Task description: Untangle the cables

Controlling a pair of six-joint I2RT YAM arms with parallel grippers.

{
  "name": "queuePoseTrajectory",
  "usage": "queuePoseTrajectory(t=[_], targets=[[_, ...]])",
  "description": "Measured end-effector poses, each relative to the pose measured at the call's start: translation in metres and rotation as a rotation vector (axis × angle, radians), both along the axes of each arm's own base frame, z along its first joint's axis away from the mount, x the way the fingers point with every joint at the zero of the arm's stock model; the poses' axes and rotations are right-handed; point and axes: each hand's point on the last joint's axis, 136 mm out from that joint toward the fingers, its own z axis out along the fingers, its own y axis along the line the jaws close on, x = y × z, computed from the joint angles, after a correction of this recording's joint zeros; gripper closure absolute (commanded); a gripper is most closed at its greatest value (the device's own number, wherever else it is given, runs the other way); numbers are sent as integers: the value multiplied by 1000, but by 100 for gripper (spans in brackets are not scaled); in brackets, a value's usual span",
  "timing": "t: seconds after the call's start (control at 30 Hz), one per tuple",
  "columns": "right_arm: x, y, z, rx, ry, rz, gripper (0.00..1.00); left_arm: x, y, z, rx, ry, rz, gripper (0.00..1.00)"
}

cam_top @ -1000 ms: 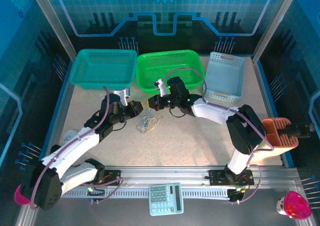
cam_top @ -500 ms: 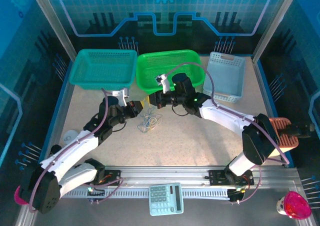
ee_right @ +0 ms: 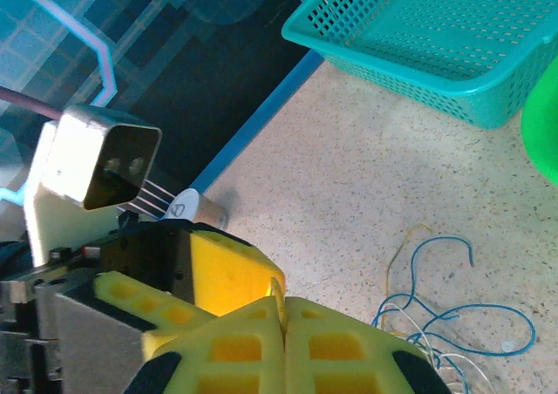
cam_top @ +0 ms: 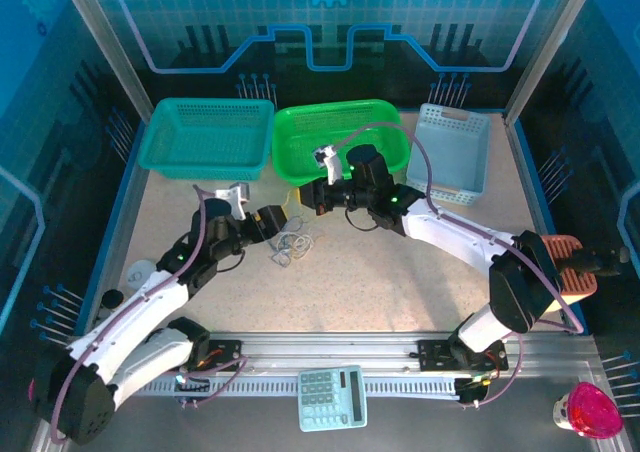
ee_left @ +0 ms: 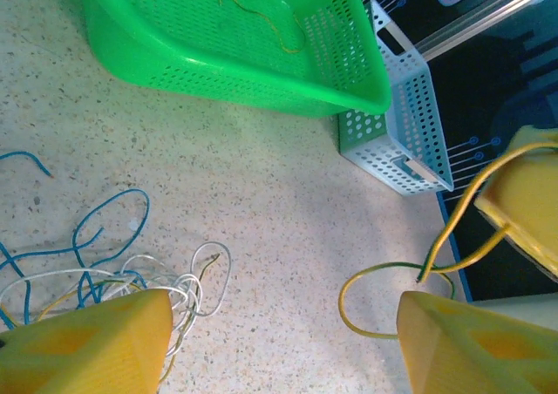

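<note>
Putting away one strand already clear of the knot looks like the step in hand. Right gripper (ee_right: 283, 324) has its jaws pressed shut on the yellow cable (ee_left: 343, 302), which loops down toward the tabletop (ee_left: 261, 176), right of the tangle (ee_left: 131, 276). Left gripper (ee_left: 283, 302) jaws gape wide and hold nothing, with the blue and white strands of the tangle just beside one finger (ee_left: 87, 342). Tangle sits mid-tabletop, on the near side of the green basket (ee_left: 218, 63), which has one yellowish cord (ee_left: 240, 6) in it. Next move, I'd say: carry the yellow one to the green basket. The knot is partly cut off behind that finger, and strands are too fine to count from above.
</note>
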Motion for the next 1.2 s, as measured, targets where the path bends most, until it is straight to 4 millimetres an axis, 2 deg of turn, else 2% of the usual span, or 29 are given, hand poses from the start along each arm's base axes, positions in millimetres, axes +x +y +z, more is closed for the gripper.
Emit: queuePoseTrajectory(t=[0.4,0.53,0.63,0.7,0.87,1.07,1.2], targets=[[2,-1,0,-12,-16,-9,100,-10,8,8,-1,-10,18,24],[2,-2,1,-20,-21,-6,100,-9,9,7,1,-10,28,18],[1,-3,7,-15,-32,-5,100,-7,11,7,5,-12,42,10],[0,-6,16,-9,-48,-8,100,-6,13,7,5,-11,55,2],[8,-17,47,17,-106,-38,100,-1,17,11,8,-12,97,1],[46,-52,85,34,-172,-154,100,14,27,23,27,-44,176,1],[77,-80,110,27,-216,-256,100,27,32,20,50,-41,226,1]])
